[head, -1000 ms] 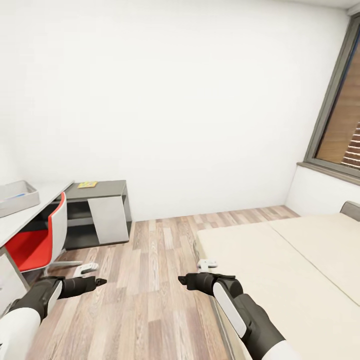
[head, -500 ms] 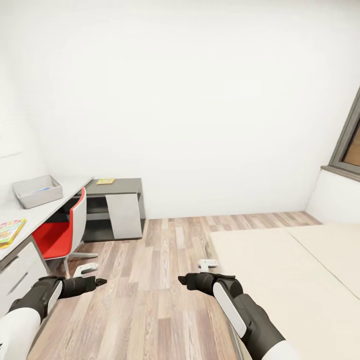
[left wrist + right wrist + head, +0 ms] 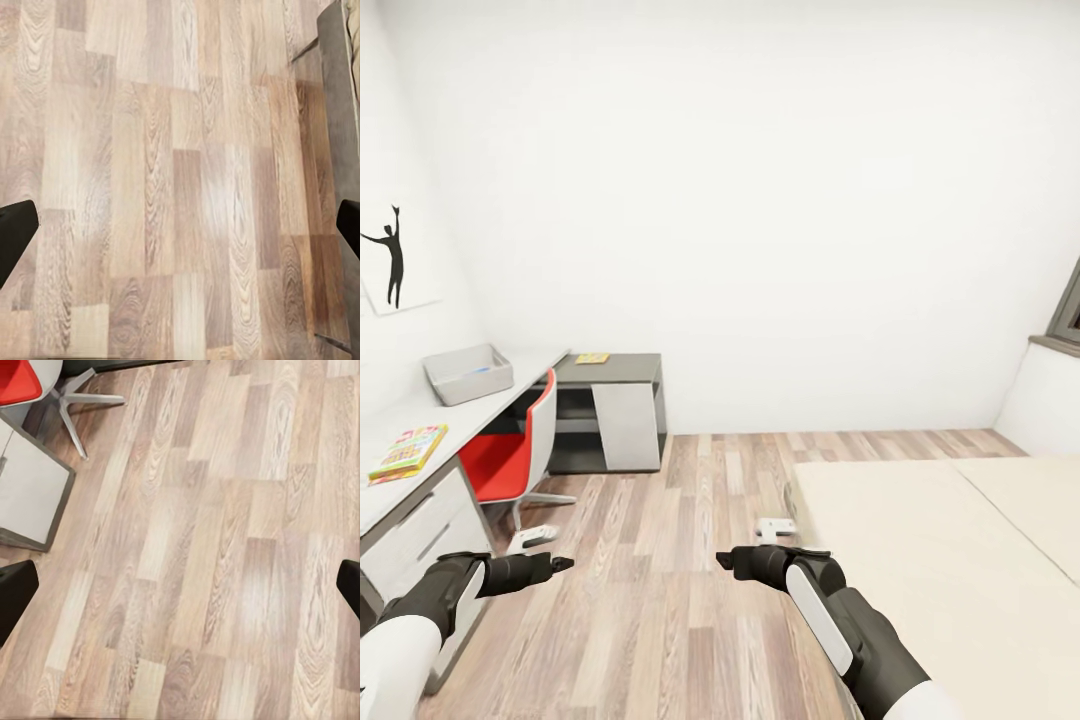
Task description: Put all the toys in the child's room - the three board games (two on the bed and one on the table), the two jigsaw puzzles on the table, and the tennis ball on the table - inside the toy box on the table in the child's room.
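Now we are facing the toy box (image 3: 467,373) beyond our left gripper (image 3: 563,564); both grippers are spread, empty.

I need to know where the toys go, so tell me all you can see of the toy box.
The toy box is a shallow light-grey bin with low sloping walls, open at the top. It sits upright on the pale table near the left wall, beyond the red chair. Something blue shows inside; what it is cannot be told.
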`<state>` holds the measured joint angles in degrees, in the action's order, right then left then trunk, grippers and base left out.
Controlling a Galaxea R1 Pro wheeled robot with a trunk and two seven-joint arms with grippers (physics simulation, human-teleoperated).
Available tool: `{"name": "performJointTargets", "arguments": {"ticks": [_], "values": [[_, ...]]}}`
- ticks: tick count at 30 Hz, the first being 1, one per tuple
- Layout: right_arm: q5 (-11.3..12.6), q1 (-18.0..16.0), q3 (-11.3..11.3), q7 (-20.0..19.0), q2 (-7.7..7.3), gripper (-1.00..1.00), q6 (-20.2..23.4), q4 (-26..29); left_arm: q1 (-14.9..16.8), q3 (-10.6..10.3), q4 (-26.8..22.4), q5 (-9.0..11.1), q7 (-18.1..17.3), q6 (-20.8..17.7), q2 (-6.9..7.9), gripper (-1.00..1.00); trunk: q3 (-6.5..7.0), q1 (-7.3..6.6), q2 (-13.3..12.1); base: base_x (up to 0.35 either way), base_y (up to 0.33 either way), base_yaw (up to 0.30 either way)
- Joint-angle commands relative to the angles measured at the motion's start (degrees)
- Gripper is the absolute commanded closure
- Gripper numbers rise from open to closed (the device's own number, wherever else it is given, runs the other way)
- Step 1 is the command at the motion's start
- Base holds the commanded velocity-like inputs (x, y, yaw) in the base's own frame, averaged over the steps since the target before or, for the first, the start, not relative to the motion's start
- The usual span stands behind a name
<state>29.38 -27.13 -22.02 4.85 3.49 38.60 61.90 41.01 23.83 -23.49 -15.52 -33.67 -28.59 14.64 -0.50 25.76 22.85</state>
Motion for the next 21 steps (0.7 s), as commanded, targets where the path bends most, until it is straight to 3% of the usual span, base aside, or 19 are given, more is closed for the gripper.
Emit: {"name": "performJointTargets", "arguments": {"ticks": [1, 16, 21], "values": [[0.59, -0.03, -0.07, 0.51, -0.03, -1.00, 0.16, 0.06, 0.04, 0.47, -0.07, -0.57, -0.43, -0.30, -0.05, -1.00, -0.05, 0.03, 0.07, -0.011, 0.000, 0.238], [0.59, -0.03, -0.04, 0.51, -0.06, -1.00, 0.16, 0.06, 0.04, 0.49, -0.07, -0.63, -0.41, -0.32, -0.12, -1.00, -0.05, 0.03, 0.07, -0.002, 0.000, 0.060], [0.56, -0.03, -0.07, 0.51, -0.06, -1.00, 0.16, 0.06, 0.04, 0.46, -0.07, -0.62, -0.40, -0.32, -0.13, -1.00, -0.05, 0.03, 0.07, 0.000, 0.000, 0.171]]}}
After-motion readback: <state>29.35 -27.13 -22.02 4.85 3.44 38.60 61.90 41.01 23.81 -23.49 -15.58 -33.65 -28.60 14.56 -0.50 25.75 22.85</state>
